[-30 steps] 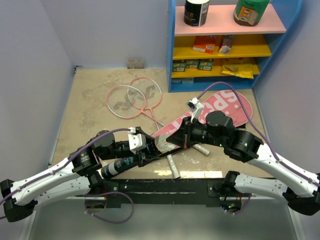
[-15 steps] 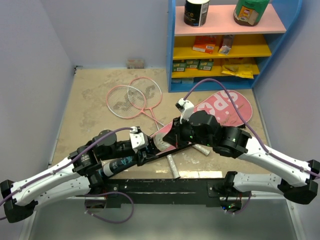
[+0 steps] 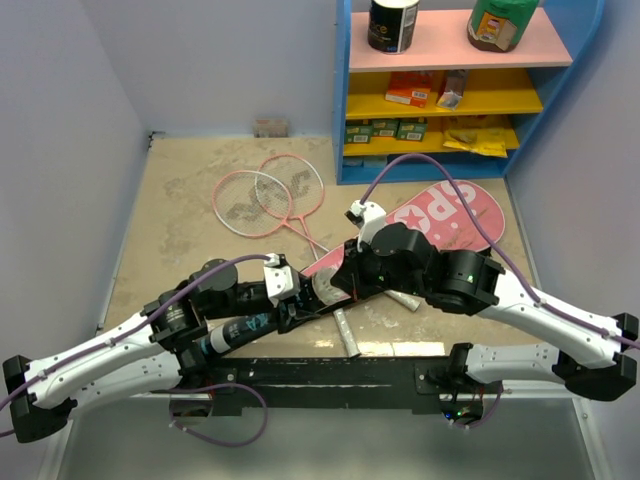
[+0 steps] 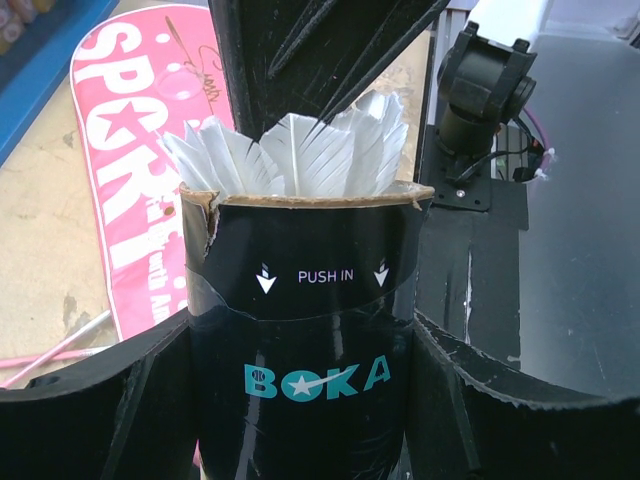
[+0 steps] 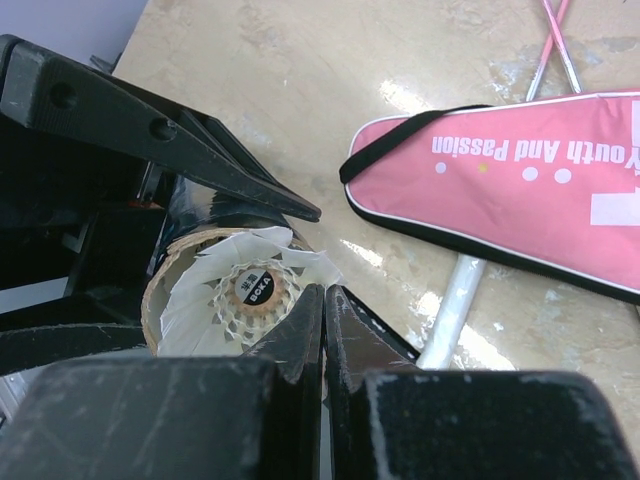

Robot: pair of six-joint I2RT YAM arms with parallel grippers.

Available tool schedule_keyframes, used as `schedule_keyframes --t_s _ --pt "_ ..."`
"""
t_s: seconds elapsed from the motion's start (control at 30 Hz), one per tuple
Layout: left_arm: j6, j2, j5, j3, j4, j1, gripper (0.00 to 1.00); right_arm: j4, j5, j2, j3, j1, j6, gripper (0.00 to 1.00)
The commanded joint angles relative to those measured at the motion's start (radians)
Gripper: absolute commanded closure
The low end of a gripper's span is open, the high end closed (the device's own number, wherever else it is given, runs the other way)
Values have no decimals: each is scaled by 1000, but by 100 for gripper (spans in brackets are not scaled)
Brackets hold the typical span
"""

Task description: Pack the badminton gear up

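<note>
The left arm (image 3: 110,355) lies low and reaches inward to the right. The right arm (image 3: 545,315) reaches inward to the left, so the two wrists come close together in front of the bases. The left gripper (image 4: 300,400) has its jaws held wide, with one finger (image 4: 90,410) on each side of the black shuttle tube (image 4: 300,300), which it grips. The right gripper (image 5: 323,300) is fully closed, its fingertips pressed together and pointing toward the left gripper.
</note>
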Motion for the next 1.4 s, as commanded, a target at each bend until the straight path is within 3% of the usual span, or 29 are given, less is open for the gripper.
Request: schedule_keyframes --t_s 0.0,0.87,1.37 --pt "-17 26 -31 24 112 6 100 85 -119 -13 82 45 17 100" --pt "-14 64 -3 29 106 4 100 67 -107 -79 188 46 -2 100" --pt "-8 6 20 14 131 6 100 70 -49 -119 56 45 20 100"
